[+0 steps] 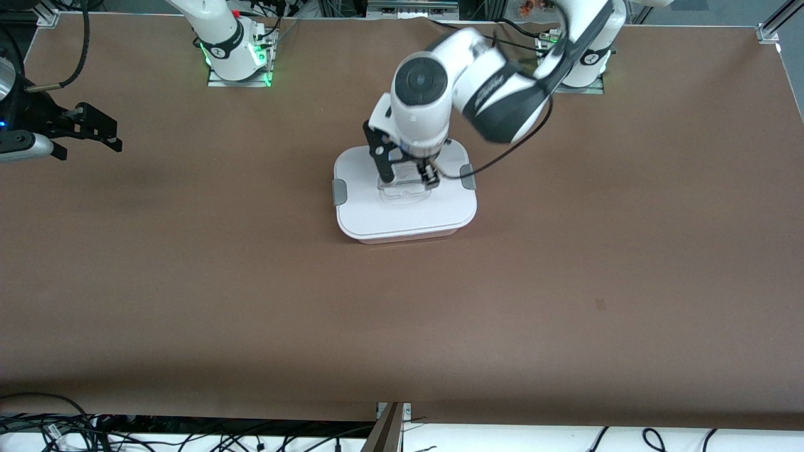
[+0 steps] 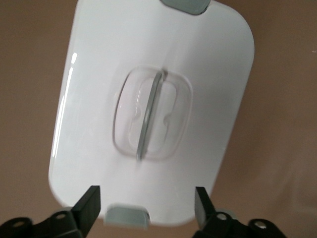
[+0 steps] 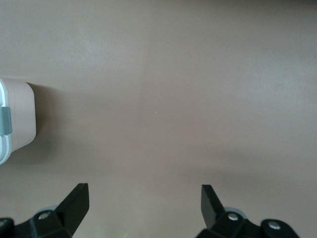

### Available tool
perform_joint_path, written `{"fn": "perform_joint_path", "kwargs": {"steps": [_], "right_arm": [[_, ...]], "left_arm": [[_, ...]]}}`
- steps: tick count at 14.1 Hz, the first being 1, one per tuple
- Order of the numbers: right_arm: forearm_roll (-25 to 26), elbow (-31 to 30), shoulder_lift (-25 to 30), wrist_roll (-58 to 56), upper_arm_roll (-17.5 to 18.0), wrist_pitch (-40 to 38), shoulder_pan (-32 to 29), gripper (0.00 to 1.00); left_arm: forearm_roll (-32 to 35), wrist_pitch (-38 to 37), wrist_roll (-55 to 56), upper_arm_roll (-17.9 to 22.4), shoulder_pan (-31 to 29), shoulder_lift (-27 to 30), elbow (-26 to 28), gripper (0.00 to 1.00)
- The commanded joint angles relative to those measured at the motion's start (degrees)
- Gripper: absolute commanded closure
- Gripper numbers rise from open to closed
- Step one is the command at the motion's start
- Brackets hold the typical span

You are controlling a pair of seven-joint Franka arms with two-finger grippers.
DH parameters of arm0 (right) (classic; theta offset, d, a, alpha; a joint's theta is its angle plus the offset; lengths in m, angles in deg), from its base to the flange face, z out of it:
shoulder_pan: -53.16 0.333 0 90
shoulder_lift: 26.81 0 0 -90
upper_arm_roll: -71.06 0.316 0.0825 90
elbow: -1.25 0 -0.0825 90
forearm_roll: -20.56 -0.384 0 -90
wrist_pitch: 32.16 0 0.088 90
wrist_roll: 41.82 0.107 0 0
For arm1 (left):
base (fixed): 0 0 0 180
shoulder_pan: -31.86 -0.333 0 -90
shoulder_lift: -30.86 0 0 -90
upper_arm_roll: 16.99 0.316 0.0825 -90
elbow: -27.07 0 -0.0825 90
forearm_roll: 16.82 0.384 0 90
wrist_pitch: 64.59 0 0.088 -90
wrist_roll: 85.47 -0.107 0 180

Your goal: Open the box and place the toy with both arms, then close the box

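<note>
Front view: left gripper (image 1: pixel 411 171) jaws wide over white-lidded pale pink plastic box (image 1: pixel 402 216), holding nothing; right gripper (image 1: pixel 88 129) wide, waiting; lid clipped shut

Left gripper (image 1: pixel 407 172) over box (image 1: pixel 405 213) lid

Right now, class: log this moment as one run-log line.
box: lid on, clips down | toy: not visible | left gripper: open over lid handle | right gripper: open, waiting at right arm's table end
</note>
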Motion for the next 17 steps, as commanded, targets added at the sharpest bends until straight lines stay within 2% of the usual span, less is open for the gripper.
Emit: {"fn": "perform_joint_path", "kwargs": {"steps": [1,3,6,8,10,12,13,15,17], "right_arm": [[0.7,1.4,-0.7,-0.3,0.3,-0.6,-0.4,0.00],[0.7,1.4,-0.6,-0.3,0.3,-0.6,-0.4,0.00],[0.7,1.5,-0.7,-0.3,0.3,-0.5,-0.4,0.00],[0.7,1.5,-0.6,-0.3,0.3,-0.6,-0.4,0.00],[0.7,1.5,-0.6,-0.3,0.3,-0.6,-0.4,0.00],[0.7,1.5,-0.6,-0.3,0.3,-0.6,-0.4,0.00],[0.7,1.5,-0.6,-0.3,0.3,-0.6,-0.4,0.00],[0.7,1.5,-0.6,-0.3,0.3,-0.6,-0.4,0.00],[0.7,1.5,-0.6,-0.3,0.3,-0.6,-0.4,0.00]], "left_arm": [[2.9,-5.2,10.4,0.2,-2.9,7.2,1.6,0.00],[2.8,-9.9,15.8,-0.2,-10.1,11.2,1.6,0.00],[3.1,-17.6,10.4,-0.6,-18.9,12.7,-1.6,0.00],[3.0,-16.8,4.4,3.0,-21.2,16.3,-1.6,0.00],[-2.8,-14.1,3.9,9.2,-22.6,17.8,-0.8,0.00],[-8.2,-6.6,5.9,15.0,-22.6,23.0,7.7,0.00],[-8.1,-3.8,6.1,16.8,-22.7,25.4,11.9,0.00],[-5.1,-0.8,6.7,17.6,-22.6,28.8,18.5,0.00],[-3.9,4.0,12.2,18.5,-22.8,31.3,23.9,0.00]]}}
